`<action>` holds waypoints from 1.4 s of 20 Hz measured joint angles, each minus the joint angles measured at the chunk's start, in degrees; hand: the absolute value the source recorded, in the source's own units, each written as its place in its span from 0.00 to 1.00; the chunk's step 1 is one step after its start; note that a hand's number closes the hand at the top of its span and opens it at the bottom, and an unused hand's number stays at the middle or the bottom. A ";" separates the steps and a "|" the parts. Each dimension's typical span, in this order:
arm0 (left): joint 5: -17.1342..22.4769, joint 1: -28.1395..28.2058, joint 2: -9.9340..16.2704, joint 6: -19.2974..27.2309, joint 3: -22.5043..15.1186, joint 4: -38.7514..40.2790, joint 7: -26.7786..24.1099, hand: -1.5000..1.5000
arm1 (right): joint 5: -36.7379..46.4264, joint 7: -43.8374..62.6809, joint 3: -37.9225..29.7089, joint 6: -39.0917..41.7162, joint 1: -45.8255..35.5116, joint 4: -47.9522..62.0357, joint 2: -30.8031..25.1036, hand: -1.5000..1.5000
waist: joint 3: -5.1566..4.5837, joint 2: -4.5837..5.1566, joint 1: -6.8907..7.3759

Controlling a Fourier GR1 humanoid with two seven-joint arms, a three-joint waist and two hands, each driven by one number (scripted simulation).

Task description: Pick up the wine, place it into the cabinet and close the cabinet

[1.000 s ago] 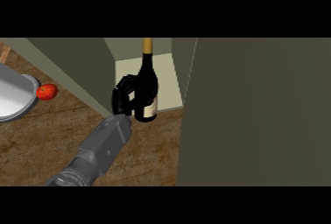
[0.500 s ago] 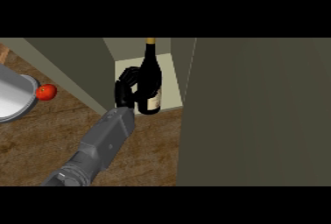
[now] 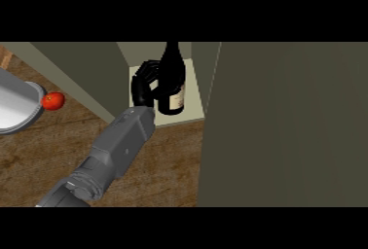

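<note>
A dark wine bottle [image 3: 173, 80] with a pale label is held upright above the pale floor of the open cabinet [image 3: 191, 116], near the top middle of the head view. My left hand [image 3: 144, 81] is curled round the bottle's left side, its grey forearm running down to the lower left. The bottle's neck reaches up in front of the grey-green back of the cabinet. The cabinet door [image 3: 287, 126] stands open and fills the right half of the view. My right hand does not show.
A red round fruit [image 3: 52, 100] lies on the wooden counter [image 3: 43, 155] at the left, beside a grey metal pot [image 3: 14, 107] at the left edge. The cabinet's left wall [image 3: 86, 73] rises between the fruit and the bottle.
My left hand has carried the bottle deeper into the cabinet, up in the view, and the bottle is still held above the cabinet floor.
</note>
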 measured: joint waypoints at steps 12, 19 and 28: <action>1.28 -6.07 0.08 1.78 1.44 2.95 5.08 1.00 | -0.18 -1.23 -1.52 0.67 1.10 0.05 -0.54 0.00 | 0.06 0.50 1.19; -0.83 -7.86 1.19 4.43 -0.08 5.60 5.19 1.00 | -0.48 -1.18 -1.80 1.05 1.13 0.16 -0.80 0.00 | 0.11 0.76 1.34; -7.13 -6.92 4.19 12.99 -6.01 7.43 5.52 1.00 | -0.69 -1.28 -1.71 1.35 0.85 0.09 -0.80 0.00 | 0.11 1.20 0.70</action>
